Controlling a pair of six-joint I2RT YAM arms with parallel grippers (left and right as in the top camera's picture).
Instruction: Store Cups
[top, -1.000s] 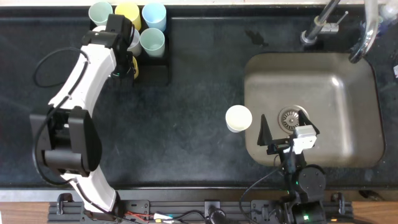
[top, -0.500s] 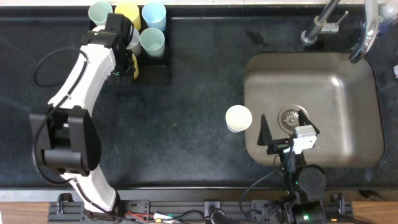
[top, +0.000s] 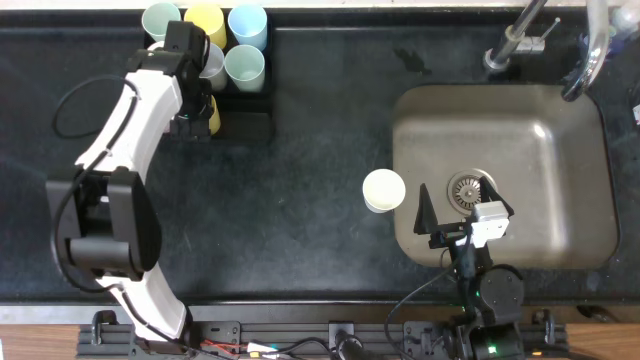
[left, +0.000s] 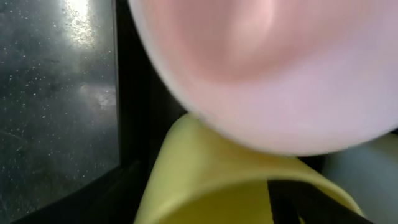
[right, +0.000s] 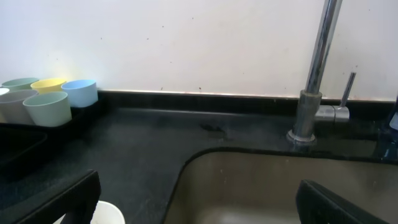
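Note:
A black tray (top: 250, 122) at the counter's back left holds several upright cups: pale green (top: 160, 18), yellow (top: 205, 16), blue (top: 247, 22) and mint (top: 244, 66). My left gripper (top: 205, 100) is over the tray's near row, letting go of a yellow cup (top: 213, 112) (left: 205, 180). A pale pinkish cup (left: 267, 68) looms just beyond that cup. A white cup (top: 383, 190) (right: 109, 213) stands on the counter beside the sink's left rim. My right gripper (top: 440, 222) (right: 199, 205) rests open at the sink's near left corner, holding nothing.
A steel sink (top: 560, 120) fills the right side, with its drain (top: 468, 189) near my right gripper and a tap (top: 515, 40) (right: 314, 81) behind it. Dark counter (top: 320, 150) lies between tray and sink. A wall (right: 186, 43) stands behind the counter.
My left wrist has shifted slightly to the left over the tray, and the yellow cup has come a little nearer in the top view. The right arm has not moved.

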